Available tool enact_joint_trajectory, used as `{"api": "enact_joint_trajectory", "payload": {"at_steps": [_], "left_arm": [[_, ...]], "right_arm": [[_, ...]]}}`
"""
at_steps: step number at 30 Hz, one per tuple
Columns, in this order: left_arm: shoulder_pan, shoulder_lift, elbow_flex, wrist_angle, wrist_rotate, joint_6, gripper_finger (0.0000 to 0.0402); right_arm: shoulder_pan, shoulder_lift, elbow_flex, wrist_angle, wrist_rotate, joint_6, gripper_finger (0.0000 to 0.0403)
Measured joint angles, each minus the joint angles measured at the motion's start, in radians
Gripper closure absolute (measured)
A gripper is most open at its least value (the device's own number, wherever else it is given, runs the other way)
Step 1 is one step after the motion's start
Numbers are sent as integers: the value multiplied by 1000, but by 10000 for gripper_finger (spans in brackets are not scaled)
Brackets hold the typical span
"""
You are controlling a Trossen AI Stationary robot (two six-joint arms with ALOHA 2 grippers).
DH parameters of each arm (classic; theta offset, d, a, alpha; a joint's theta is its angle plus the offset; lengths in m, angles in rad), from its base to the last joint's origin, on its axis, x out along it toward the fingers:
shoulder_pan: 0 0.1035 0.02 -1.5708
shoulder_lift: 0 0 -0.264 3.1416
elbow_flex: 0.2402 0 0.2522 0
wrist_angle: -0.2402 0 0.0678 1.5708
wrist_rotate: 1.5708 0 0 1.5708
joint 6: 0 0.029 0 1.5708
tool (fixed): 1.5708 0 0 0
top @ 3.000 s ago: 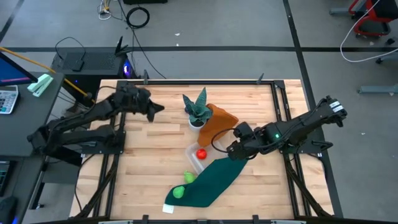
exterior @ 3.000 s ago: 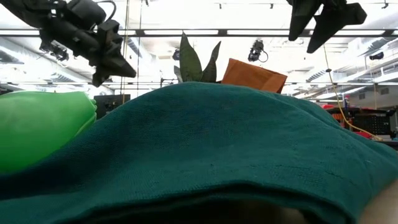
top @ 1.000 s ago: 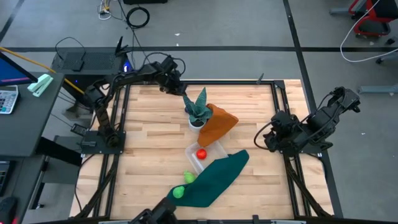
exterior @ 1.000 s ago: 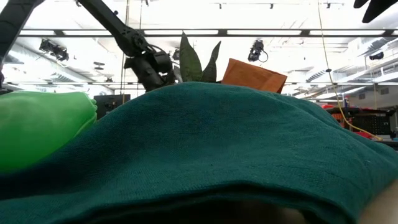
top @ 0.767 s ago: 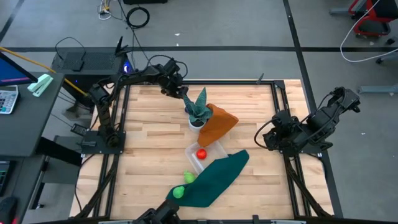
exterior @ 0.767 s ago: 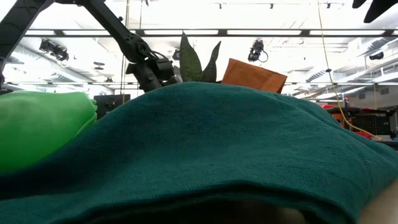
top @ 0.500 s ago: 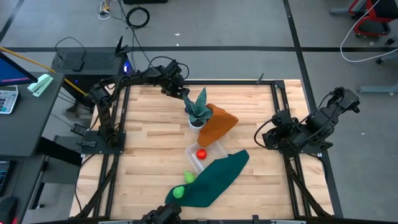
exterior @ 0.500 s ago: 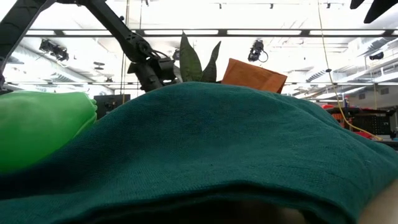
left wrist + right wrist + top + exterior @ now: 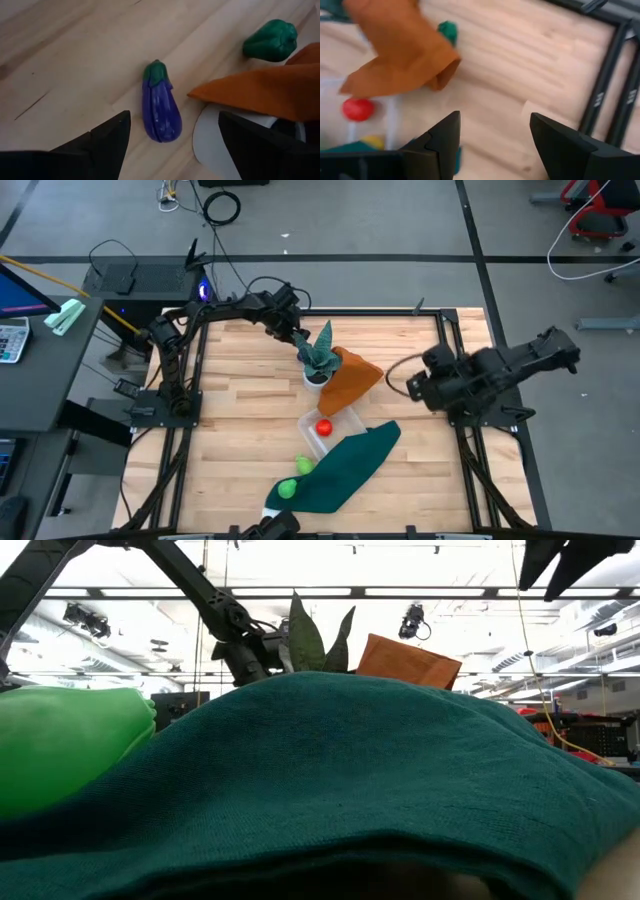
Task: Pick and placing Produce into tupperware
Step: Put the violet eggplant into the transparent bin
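A purple eggplant [image 9: 161, 107] lies on the wood beside the white plant pot [image 9: 215, 142]. My left gripper [image 9: 174, 125] hovers over it, open, a finger on either side, touching nothing; in the high view it [image 9: 298, 338] is at the far side of the plant. A dark green pepper [image 9: 270, 40] lies behind the orange cloth [image 9: 350, 377]. The clear tupperware [image 9: 340, 423] holds a red ball [image 9: 324, 427]. A yellow piece [image 9: 304, 465] and a light green piece [image 9: 287, 488] lie at the green cloth's edge. My right gripper [image 9: 410, 385] is open, raised at the table's right.
The spiky potted plant [image 9: 318, 355] stands between my left gripper and the orange cloth. A dark green cloth [image 9: 340, 465] lies from the tupperware toward the near edge and fills the low view [image 9: 350, 790]. Bare wood lies at the left and right of the table.
My left gripper has moved a short way toward the plant and the table's far side, coming down over the eggplant. My right arm has swung toward the table's right, its gripper now turned toward the orange cloth and the tupperware. No produce has moved.
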Motion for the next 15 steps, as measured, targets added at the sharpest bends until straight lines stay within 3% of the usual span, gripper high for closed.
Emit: {"api": "enact_joint_trajectory", "payload": {"at_steps": [15], "left_arm": [[3, 0, 0, 13, 0, 6, 93]], "right_arm": [[-518, -148, -1, 107, -62, -527, 201]]}}
